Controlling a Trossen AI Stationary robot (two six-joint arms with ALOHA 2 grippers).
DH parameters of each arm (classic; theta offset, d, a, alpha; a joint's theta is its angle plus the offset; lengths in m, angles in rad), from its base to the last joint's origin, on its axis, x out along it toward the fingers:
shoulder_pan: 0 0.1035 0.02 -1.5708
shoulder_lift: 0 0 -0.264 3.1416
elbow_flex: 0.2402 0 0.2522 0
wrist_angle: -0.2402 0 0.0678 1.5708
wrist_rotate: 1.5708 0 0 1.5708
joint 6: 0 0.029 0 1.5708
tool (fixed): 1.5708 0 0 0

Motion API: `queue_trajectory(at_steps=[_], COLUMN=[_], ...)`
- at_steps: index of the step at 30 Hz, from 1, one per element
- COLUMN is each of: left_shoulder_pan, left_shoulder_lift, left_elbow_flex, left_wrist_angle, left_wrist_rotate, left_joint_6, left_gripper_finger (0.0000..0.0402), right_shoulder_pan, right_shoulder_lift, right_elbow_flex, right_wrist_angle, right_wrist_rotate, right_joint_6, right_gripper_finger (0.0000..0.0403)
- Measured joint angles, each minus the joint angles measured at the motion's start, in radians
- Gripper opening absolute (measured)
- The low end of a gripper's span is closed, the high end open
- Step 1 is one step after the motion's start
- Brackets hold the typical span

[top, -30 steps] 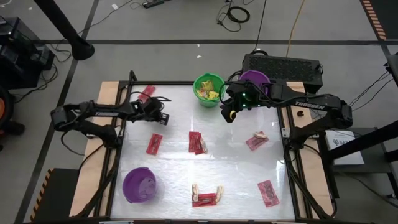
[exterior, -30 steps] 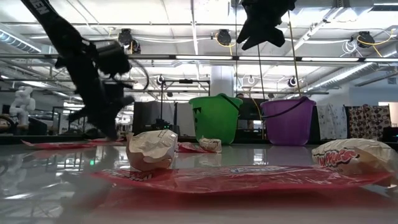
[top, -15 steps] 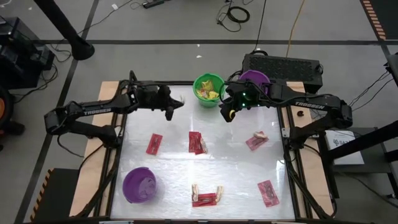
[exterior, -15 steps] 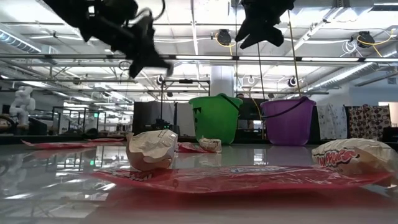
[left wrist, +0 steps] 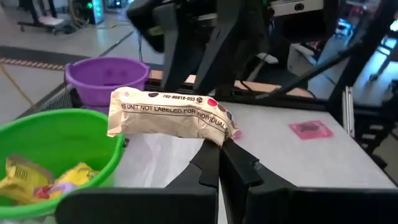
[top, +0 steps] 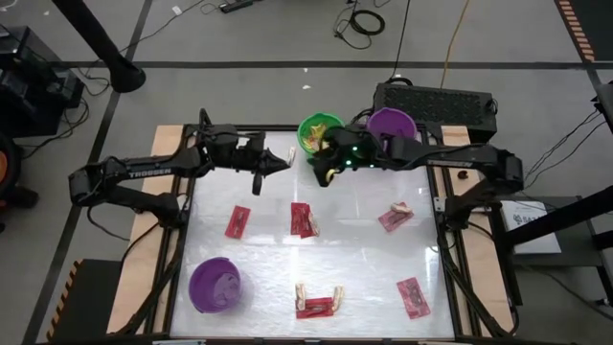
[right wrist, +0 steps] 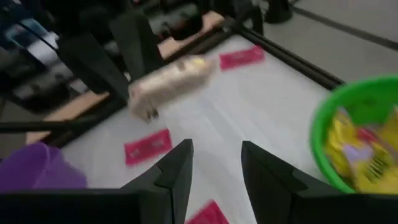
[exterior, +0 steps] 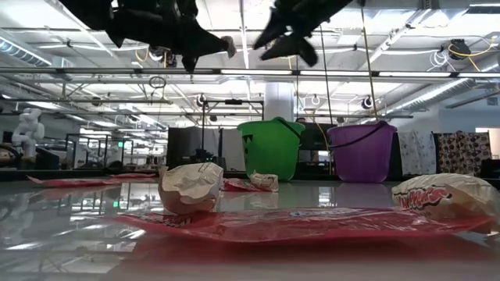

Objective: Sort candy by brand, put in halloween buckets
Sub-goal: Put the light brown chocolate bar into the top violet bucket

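Left end effector (left wrist: 219,163): raised above the far part of the bench (top: 354,254), fingers pressed together, pinching one end of a small tan wrapped candy (left wrist: 171,116).
Writing on the tan wrapper: "THIS UNIT NOT LABELED FOR INDIVIDUAL", with a number line above it which I cannot read fully.
Right end effector (right wrist: 214,171): beside the bright green round plastic bucket (top: 312,129), fingers spread, nothing between them.
Green bucket contents: yellow candy packets (left wrist: 25,180); their brand is not readable.
Purple round plastic bucket (top: 392,124): at the far edge, right of the green one.
Second purple bucket (top: 214,285): near left corner of the bench.
Flat red packets (top: 305,219): scattered on the bench.
Arm lettering: "TROSSEN".
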Motion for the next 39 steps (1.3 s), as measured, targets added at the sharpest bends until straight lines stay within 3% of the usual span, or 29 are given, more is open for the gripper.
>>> queue_trajectory(at_steps=[10,15,23,29,39], left_shoulder_pan=[-0.005,-0.005,-0.005,-0.005,-0.01], left_shoulder_lift=[0.0,0.0,0.009,0.045,0.046], left_elbow_flex=[0.0,0.0,0.0,0.0,0.0], left_wrist_angle=[-0.004,-0.004,-0.01,-0.01,-0.008], left_wrist_rotate=[-0.006,-0.035,-0.124,-0.124,-0.135], left_joint_6=[0.049,0.154,0.277,0.277,0.277], left_gripper_finger=[0.0002,0.0002,0.0002,0.0002,0.0002], right_shoulder_pan=[-0.003,-0.041,-0.068,-0.066,-0.067], right_shoulder_lift=[0.023,0.022,0.025,0.066,0.123], right_elbow_flex=[0.0,0.0,0.0,0.001,0.0], right_wrist_angle=[0.136,0.159,0.171,0.271,0.27], right_wrist_rotate=[-0.075,0.061,0.001,0.002,0.002], right_joint_6=[-0.012,0.178,0.407,0.427,0.461], right_gripper_finger=[0.013,0.013,0.013,0.013,0.013])
